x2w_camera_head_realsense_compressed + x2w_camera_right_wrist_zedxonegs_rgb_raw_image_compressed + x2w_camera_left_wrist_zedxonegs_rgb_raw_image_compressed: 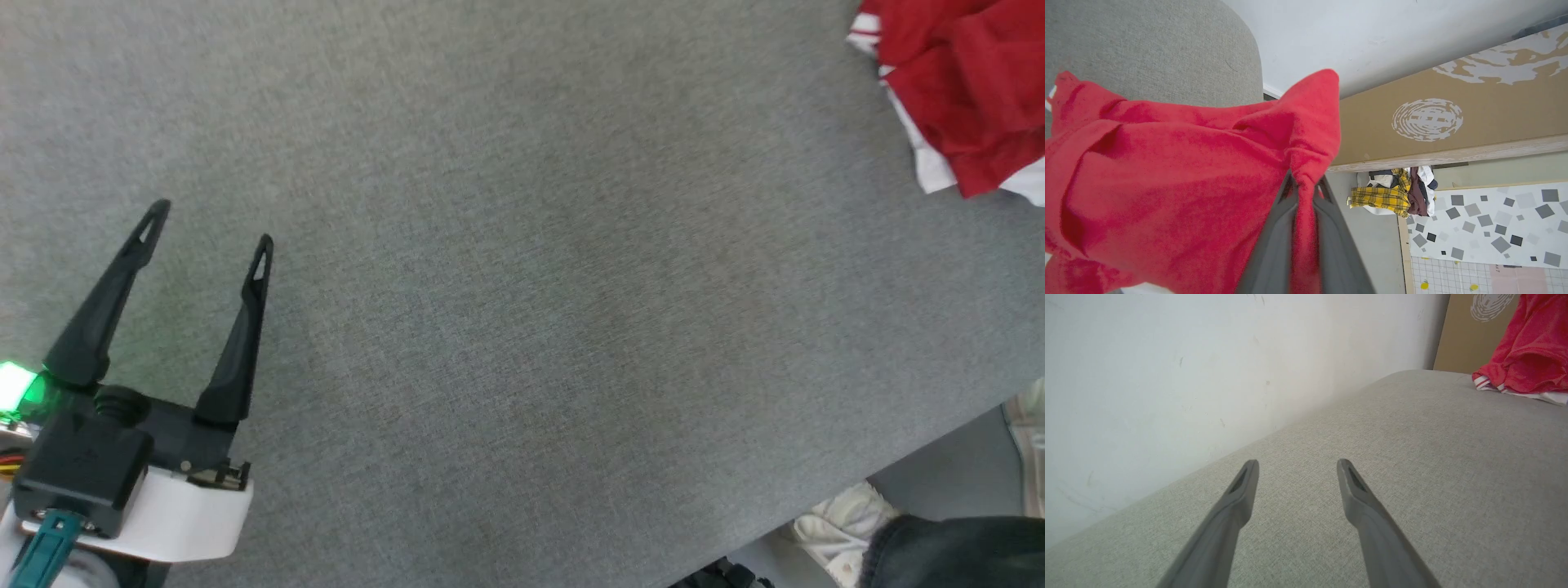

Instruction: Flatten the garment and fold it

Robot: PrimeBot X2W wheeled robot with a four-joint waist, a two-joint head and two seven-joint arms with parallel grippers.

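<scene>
The red garment (971, 90), with white trim showing at its edges, lies bunched at the far right of the grey table (522, 294). In the left wrist view the garment (1527, 355) rises in a heap at the upper right. My left gripper (210, 225) hovers open over bare table at the lower left, far from the cloth, and its fingers (1237, 514) spread wide with nothing between them. My right gripper (1305, 183) is shut on a pinched fold of the garment (1167, 183), whose red cloth drapes to the left of the fingers. The letters and number are hidden.
A white wall (1167, 375) runs along the table's far side. A brown cardboard panel (1453, 118) leans against it. Off the table's edge are a pile of clothes (1392, 194) on the floor and a person's white shoes and dark trouser leg (955, 551).
</scene>
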